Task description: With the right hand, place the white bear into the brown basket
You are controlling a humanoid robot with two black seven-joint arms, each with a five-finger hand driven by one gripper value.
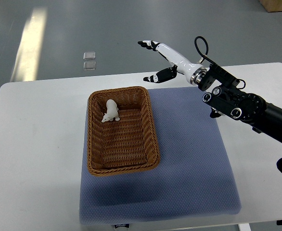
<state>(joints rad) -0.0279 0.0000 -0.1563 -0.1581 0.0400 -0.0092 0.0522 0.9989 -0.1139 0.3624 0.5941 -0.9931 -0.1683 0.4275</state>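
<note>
The white bear [110, 111] lies inside the brown wicker basket [148, 126], near its far end. My right hand [154, 60] hovers beyond the basket's far right corner, raised over the table's back edge, fingers spread and holding nothing. Its black arm comes in from the right edge. The left arm does not show.
The basket stands on a blue-grey mat [189, 154] that covers the middle of the white table [35, 144]. Two small square tiles [89, 60] lie on the grey floor beyond the table.
</note>
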